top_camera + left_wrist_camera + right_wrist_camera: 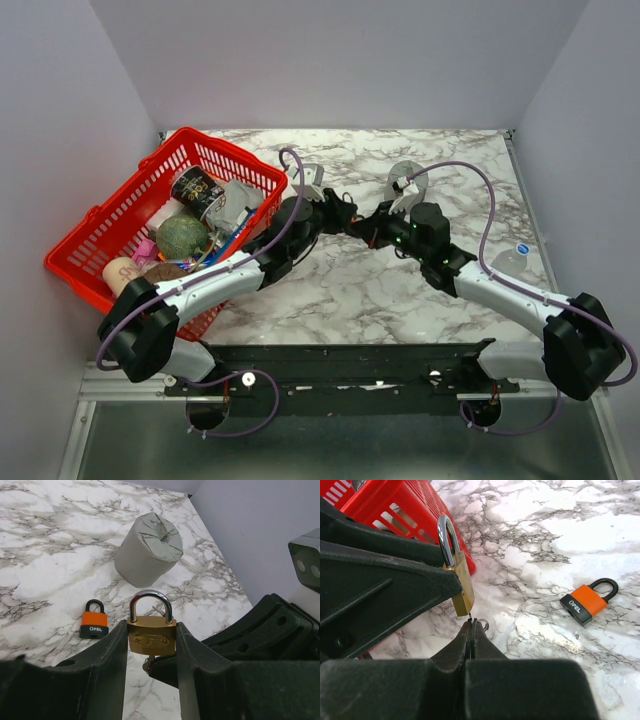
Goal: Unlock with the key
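The right gripper is clenched, its smooth black fingers pressed flat together on the key. Only a hair-thin sliver of metal blade is seen, running up from the fingertips to the underside of the brass padlock. The key's head is hidden between the fingers, and a small wire ring pokes out beside them. How far the blade is seated in the lock cannot be made out.

The padlock is held upright by the left gripper, whose two matte black fingers are closed on the sides of the boxy yellow-metal body. The polished steel shackle arches above it, both legs seated in the body. The oval stamp on its face is too blurred to be read.

Both grippers are met over the marble-patterned bench, about midway between its left and right edges. An orange padlock with a black base and shackle, marked OPEL, is laid flat on the bench close by. A squat grey roll in crinkled wrapping is stood beyond it, toward the far edge. A red plastic lattice basket is set at the left edge — its contents are partly covered by the left arm.
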